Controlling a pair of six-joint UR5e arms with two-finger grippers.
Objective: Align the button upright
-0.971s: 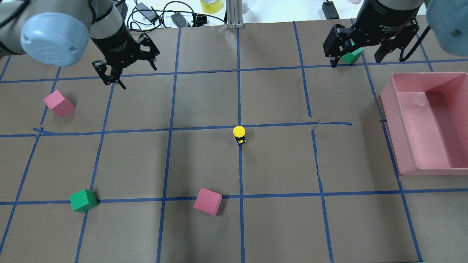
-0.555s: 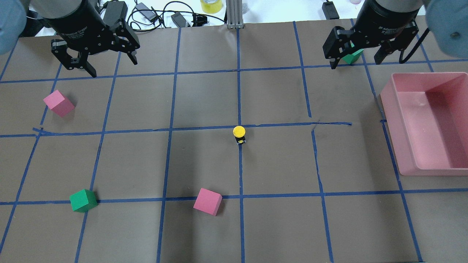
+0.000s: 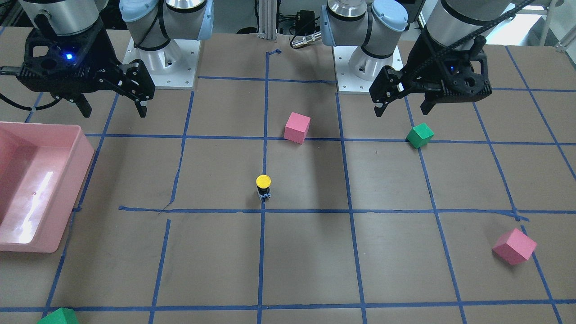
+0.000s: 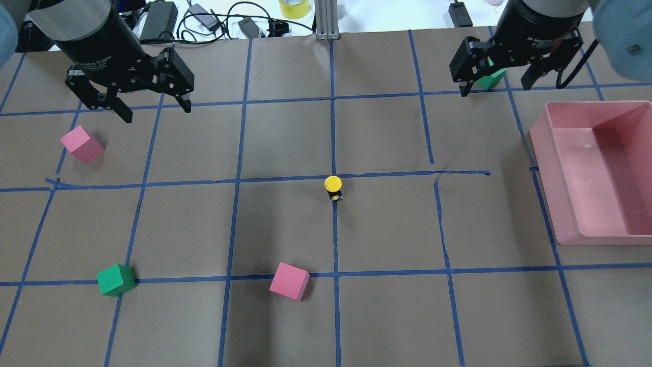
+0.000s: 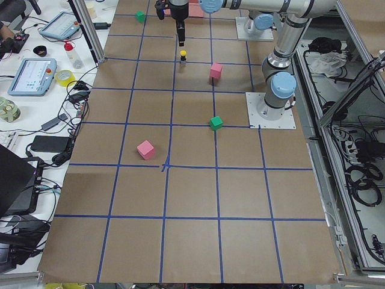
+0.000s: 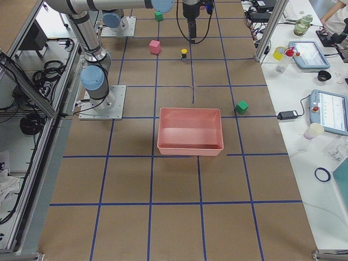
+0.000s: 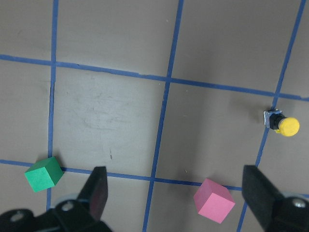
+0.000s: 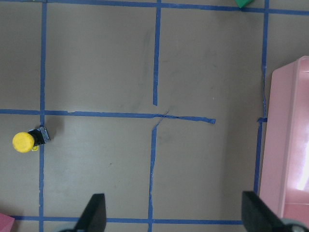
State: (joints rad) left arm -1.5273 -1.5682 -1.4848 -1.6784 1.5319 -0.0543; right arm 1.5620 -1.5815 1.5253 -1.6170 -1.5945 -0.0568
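The button (image 4: 333,187) has a round yellow cap, a black body and a pale base. It stands cap-up on a blue tape line at mid-table, also seen in the front-facing view (image 3: 263,185) and in the left wrist view (image 7: 281,124) and right wrist view (image 8: 29,140). My left gripper (image 4: 157,111) is open and empty, high over the far left of the table, well away from the button. My right gripper (image 4: 495,87) is open and empty over the far right. Both grippers show open in their wrist views, left (image 7: 178,203) and right (image 8: 175,217).
A pink bin (image 4: 560,204) stands at the right edge. One pink cube (image 4: 81,143) lies at left and another pink cube (image 4: 289,281) at front centre. One green cube (image 4: 116,279) lies at front left and another green cube (image 4: 491,77) under my right gripper. Cables lie beyond the far edge.
My left gripper has swung to the left and turned about its wrist, staying open. The button, the cubes and my right arm have not moved.
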